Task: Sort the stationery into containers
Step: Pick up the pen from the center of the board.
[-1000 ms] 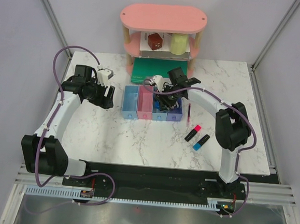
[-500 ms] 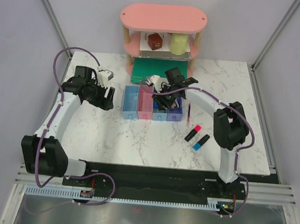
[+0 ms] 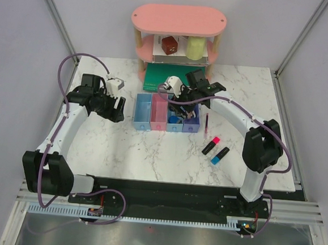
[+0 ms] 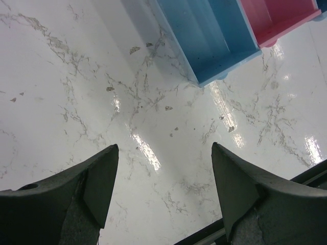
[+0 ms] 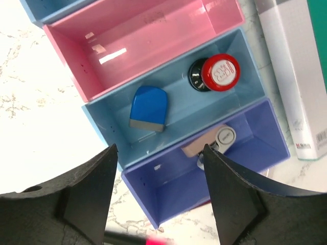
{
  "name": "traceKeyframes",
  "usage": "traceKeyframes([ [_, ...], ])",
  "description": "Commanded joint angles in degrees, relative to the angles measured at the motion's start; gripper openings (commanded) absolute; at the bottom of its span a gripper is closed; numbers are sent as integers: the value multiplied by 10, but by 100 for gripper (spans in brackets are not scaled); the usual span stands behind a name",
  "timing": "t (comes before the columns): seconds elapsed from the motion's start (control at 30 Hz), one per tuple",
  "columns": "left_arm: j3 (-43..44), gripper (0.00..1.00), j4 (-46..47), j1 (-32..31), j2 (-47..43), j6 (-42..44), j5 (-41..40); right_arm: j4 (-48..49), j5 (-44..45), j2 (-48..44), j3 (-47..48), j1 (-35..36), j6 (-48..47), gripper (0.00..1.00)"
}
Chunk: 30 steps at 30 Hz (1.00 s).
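Stationery (image 5: pixel 147 108) stays half sorted: our right claw (image 5: pixel 159 158), spread and empty, has drawn back from the blue bin (image 5: pixel 168 194) holding the blue piece (image 5: pixel 212 142) and the red-black round piece; highlighters (image 3: pixel 210 145) and red pen (image 3: pixel 207 123) wait on the surface (image 3: pixel 150 150).

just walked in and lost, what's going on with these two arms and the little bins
The right gripper hangs open over the blue bin, which holds a blue piece and a red-black round piece; the purple bin beside it holds a beige-white piece. The left gripper is open, empty, over the table by the light blue bin. A pink-ended highlighter, a blue-ended highlighter and a red pen lie unsorted right of the bins.
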Motion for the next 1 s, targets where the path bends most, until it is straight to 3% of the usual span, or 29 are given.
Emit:
traceKeyframes([
  [0.0,-10,80,-1,2,-36,33,7,-5,40,-64,-18,-23,-2,74],
  [0.23,-18,80,-1,2,-38,41,16,6,54,-90,-73,-128,5,73],
  [0.43,-11,80,-1,2,-31,33,25,24,79,-36,-90,-185,-52,74],
  [0.97,-7,80,-19,2,-45,38,2,2,61,185,118,-232,-84,74],
])
